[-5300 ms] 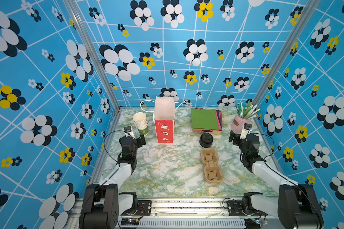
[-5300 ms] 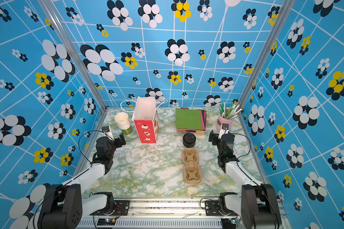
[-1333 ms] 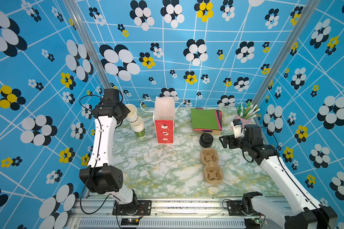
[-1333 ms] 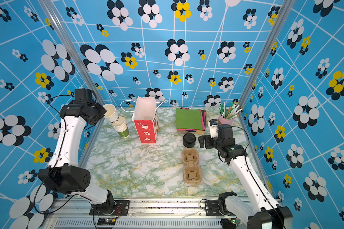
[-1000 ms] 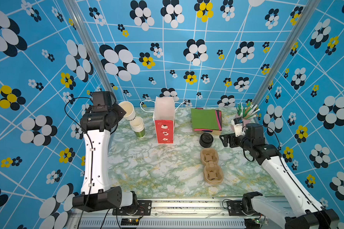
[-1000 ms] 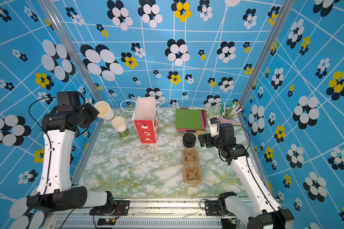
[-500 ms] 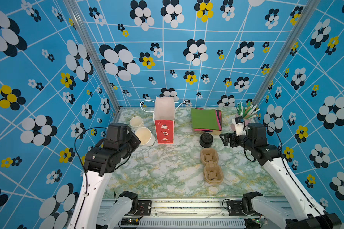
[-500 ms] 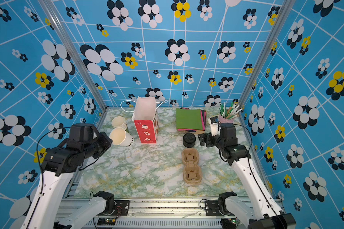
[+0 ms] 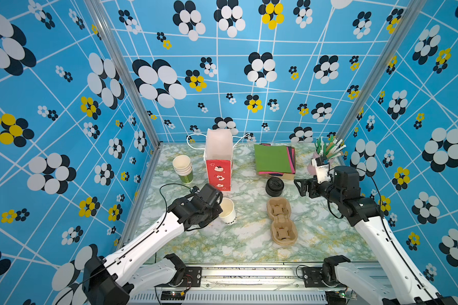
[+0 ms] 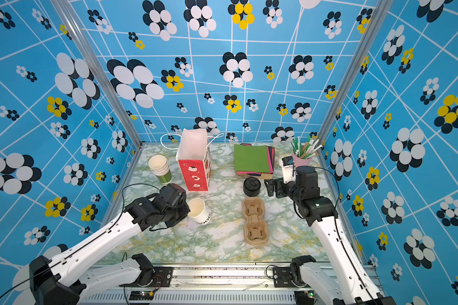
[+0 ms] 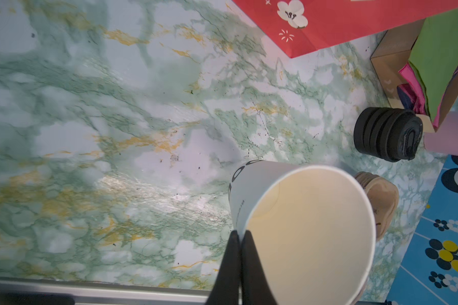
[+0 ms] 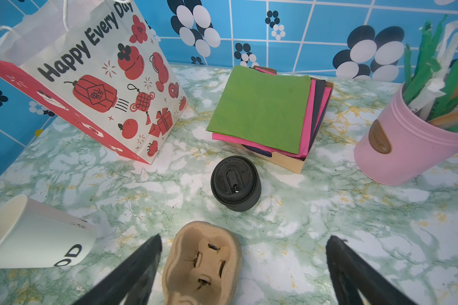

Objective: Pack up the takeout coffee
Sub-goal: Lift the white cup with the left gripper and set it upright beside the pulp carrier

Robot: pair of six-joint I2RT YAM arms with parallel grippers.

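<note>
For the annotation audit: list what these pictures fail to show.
- Left end effector: top views, hidden behind its own wrist.
- Paper cup lettering: only a few letters show in any view; rest turned away.
- Paper bag interior: top views, washed-out white.
- Cup carrier: right wrist view, one pocket cut by the frame edge.

**Lidless cup tilted at the left tool**

Above the marbled surface [image 10: 222, 245], the left tool [image 10: 188, 214] carries a white paper cup [image 10: 202, 212] by the rim. The cup is lidless and tilted, with dark lettering on its side. The tool's jaws hide behind the wrist. A brown cup carrier [image 10: 255, 224] lies mid-surface, with a stack of black lids [image 10: 252, 186] just beyond it toward the back edge. The right tool [image 10: 271, 188], jaws apart, hovers beside the lids. Near the back edge stand nested cups [image 10: 160, 166], a red-and-white bag [image 10: 195, 166], napkins [image 10: 251, 158] and a pink holder [image 10: 300, 161].
</note>
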